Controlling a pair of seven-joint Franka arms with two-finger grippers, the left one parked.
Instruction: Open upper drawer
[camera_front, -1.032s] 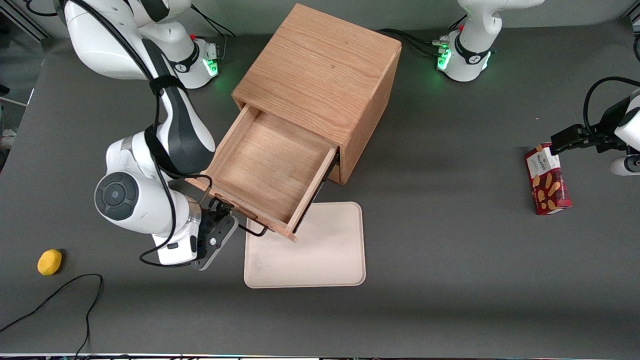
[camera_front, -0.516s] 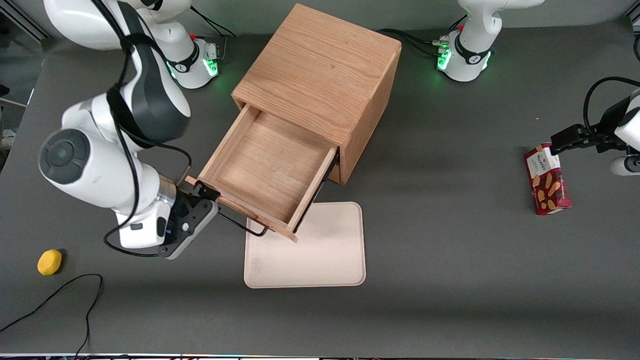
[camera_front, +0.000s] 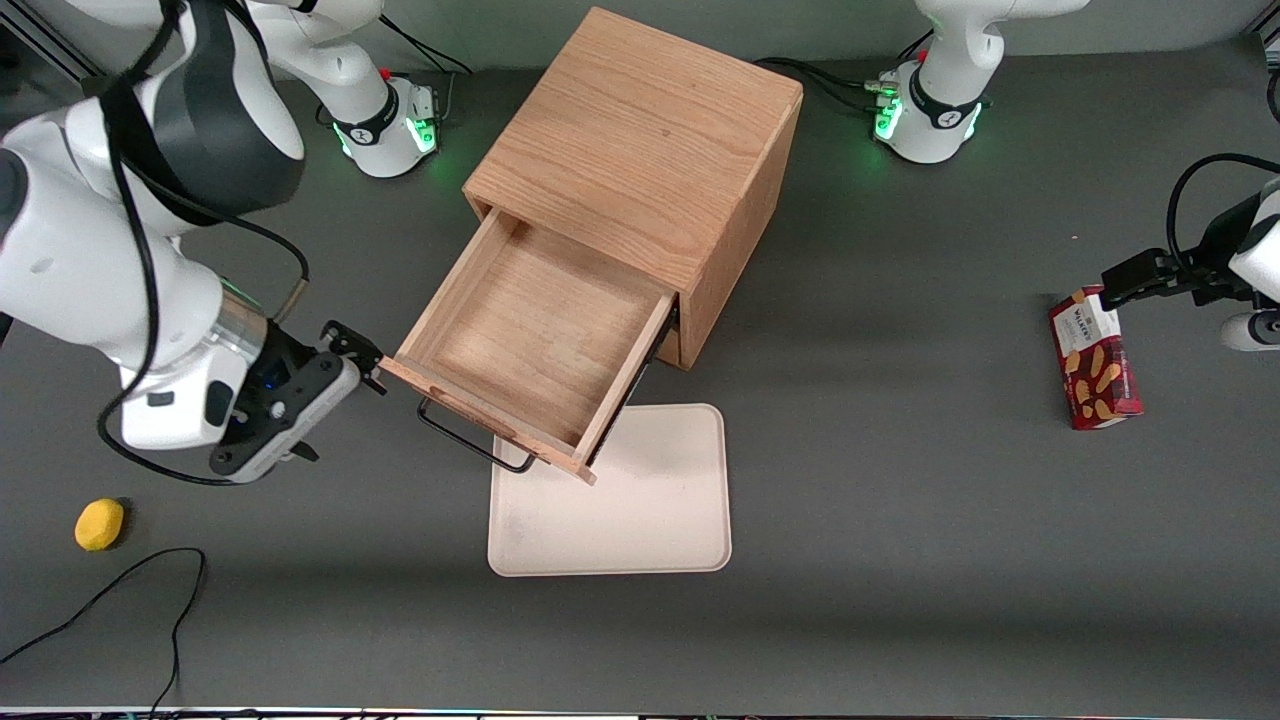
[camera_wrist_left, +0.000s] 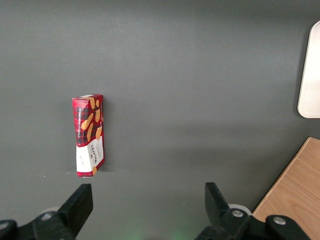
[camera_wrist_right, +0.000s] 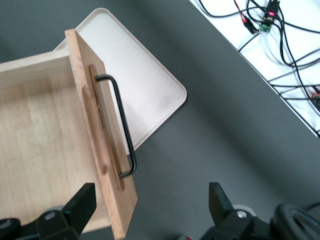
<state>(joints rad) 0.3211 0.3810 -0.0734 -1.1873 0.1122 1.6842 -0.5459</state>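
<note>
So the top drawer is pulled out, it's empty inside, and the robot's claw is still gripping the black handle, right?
Not quite. The upper drawer is pulled out and empty, but the gripper has let go: the front view shows it open, beside the drawer's corner toward the working arm's end, clear of the black handle.

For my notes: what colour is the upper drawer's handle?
Black, a thin bar handle on the upper drawer; clearest in the right wrist view. Gripper hangs beside it, open.

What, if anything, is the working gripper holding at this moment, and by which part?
Nothing. The gripper is open and empty, beside the corner of the pulled-out upper drawer, clear of its black handle.
</note>
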